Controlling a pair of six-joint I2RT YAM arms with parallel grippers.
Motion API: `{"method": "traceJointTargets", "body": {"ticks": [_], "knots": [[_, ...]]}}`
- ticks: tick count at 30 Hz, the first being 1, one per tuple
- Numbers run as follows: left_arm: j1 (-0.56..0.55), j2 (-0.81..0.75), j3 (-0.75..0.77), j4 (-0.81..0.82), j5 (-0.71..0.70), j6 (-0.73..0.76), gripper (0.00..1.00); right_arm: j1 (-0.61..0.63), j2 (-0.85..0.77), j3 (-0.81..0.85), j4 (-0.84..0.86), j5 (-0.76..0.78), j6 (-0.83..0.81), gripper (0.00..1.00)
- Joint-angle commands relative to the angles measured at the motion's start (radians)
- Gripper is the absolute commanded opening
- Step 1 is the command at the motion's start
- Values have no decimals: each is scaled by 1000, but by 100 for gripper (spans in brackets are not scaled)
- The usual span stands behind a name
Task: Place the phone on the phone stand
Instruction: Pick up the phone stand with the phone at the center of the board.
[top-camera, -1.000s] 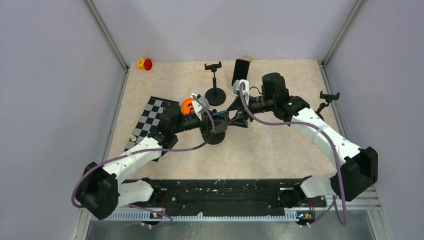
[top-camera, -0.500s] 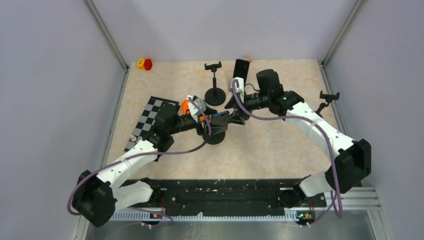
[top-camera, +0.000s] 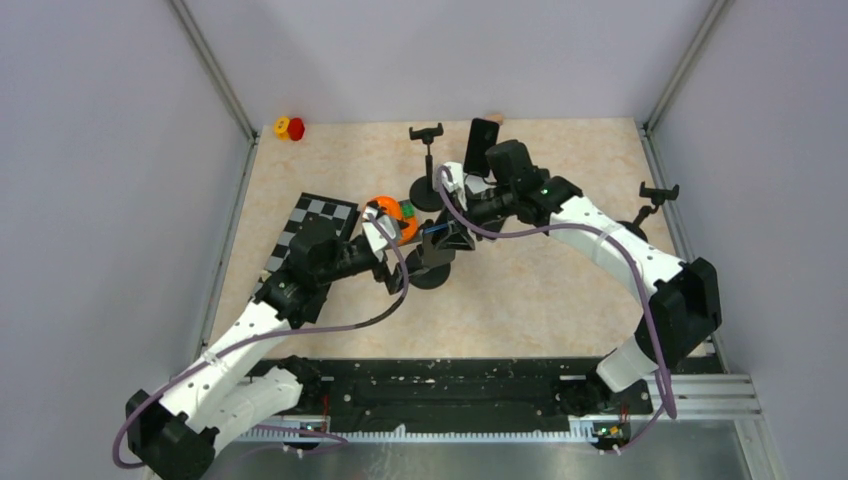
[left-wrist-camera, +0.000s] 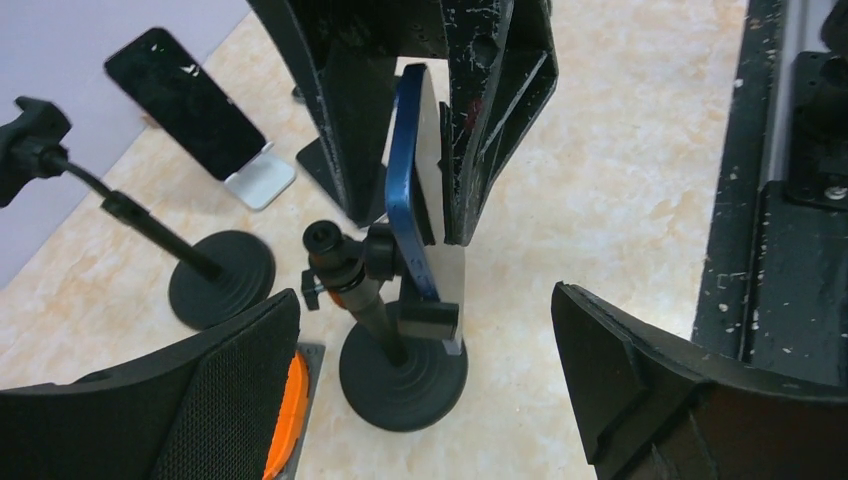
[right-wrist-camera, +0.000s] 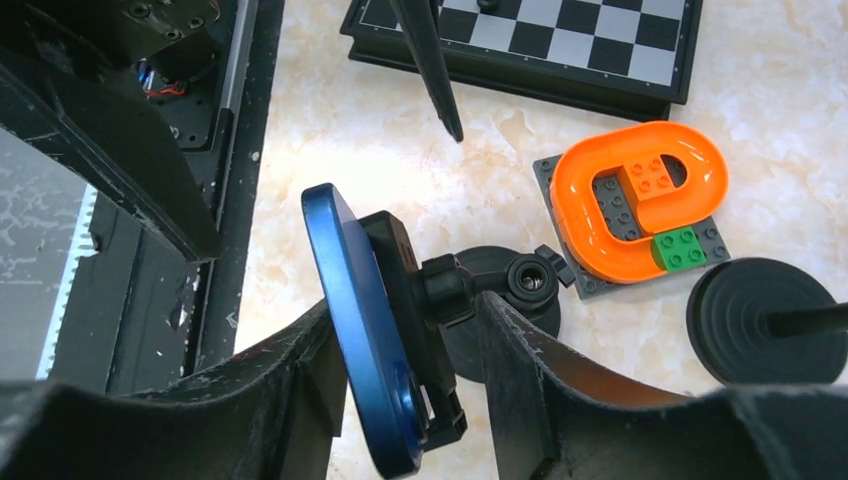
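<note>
Two grippers meet at the phone stand (left-wrist-camera: 400, 375) near the middle of the table (top-camera: 560, 300), and the seating step looks nearly finished: the blue phone (left-wrist-camera: 404, 180) stands on edge in the stand's clamp, its lower end against the bracket. The right gripper (right-wrist-camera: 405, 330) straddles the phone, one finger on each face; whether it presses or sits slack I cannot tell, since the clamp's knuckle also lies between its fingers. The left gripper (top-camera: 396, 266) hangs just beside the stand, spread wide and holding nothing. Next, I judge, the right jaws must part and draw straight off without dragging the phone, with the left arm well placed to steady the base should the stand tip
</note>
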Motion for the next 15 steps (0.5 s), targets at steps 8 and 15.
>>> {"method": "traceJointTargets", "body": {"ticks": [8, 15], "knots": [[8, -48, 2, -61, -98, 77, 99, 31, 30, 116, -41, -63, 25, 12], [9, -42, -7, -34, -97, 76, 99, 22, -17, 142, -30, 39, 53, 0]]}}
